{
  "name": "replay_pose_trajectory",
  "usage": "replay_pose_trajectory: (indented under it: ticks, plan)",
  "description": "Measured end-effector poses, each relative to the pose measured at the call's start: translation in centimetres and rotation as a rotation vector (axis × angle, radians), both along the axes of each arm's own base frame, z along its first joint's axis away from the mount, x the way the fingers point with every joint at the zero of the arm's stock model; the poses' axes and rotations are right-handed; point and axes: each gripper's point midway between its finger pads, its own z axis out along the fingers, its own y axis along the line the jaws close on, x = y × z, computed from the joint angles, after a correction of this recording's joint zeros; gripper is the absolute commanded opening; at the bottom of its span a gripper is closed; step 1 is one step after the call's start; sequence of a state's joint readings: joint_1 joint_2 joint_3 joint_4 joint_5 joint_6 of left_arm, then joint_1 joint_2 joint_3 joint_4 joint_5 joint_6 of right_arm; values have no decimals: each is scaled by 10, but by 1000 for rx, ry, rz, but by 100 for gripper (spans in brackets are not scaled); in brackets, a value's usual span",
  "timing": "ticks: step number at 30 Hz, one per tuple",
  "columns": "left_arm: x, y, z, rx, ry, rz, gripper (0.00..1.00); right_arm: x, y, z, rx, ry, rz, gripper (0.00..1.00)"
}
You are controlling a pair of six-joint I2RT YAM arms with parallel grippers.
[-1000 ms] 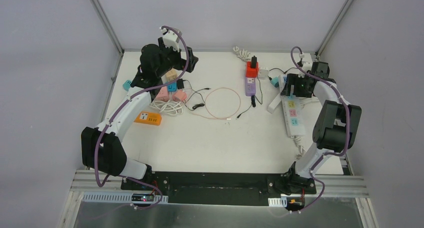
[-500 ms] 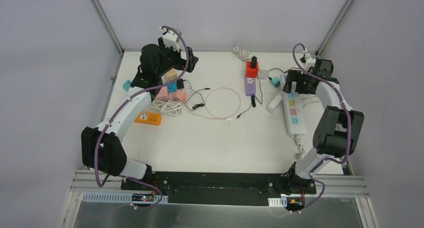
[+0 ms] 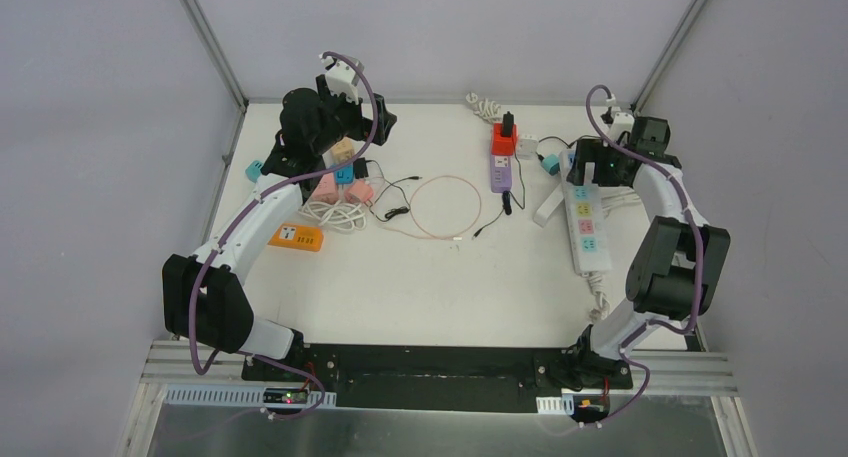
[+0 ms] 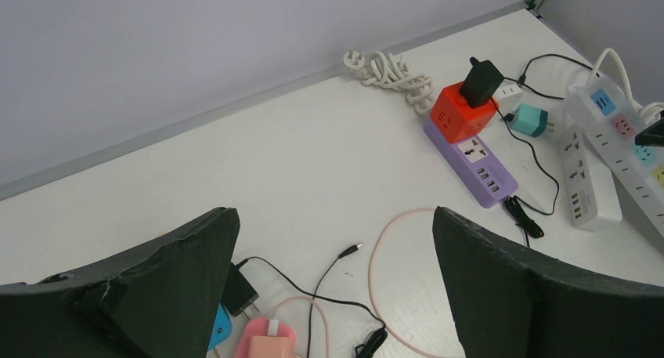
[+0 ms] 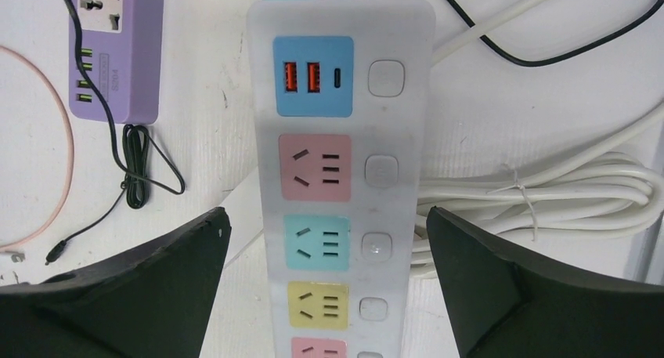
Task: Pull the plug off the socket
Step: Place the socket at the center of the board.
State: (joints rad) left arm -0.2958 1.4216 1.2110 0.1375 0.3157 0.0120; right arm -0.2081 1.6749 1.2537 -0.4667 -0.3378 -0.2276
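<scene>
Black plug (image 4: 481,80) stands in the red cube socket (image 4: 458,113) near the far edge's middle. Your right gripper (image 5: 325,217), jaws apart, hangs over the white strip (image 5: 407,123) by the right edge; left gripper (image 4: 335,213) also apart. It is the approach step, I judge: next reach the plug squarely.

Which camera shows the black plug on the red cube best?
Left wrist: the black plug stands large atop the red cube. The top view shows it tiny; the right wrist view misses it.
</scene>
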Motion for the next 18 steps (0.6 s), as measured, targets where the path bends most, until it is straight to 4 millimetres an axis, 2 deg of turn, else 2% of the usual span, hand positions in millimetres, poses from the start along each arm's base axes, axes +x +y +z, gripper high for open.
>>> replay_pose_trajectory:
  ticks: [6,11,18]
  plan:
    - [-1,-1,0,-1,-1,-7,99,-8,4,33,-27,-72,49,100]
    - [-2,-5,3,-12,-7,-27,99,-15,23,63,23,-153,135,100]
    - [8,-8,2,-84,-6,-31,99,-28,59,69,196,-145,261,100]
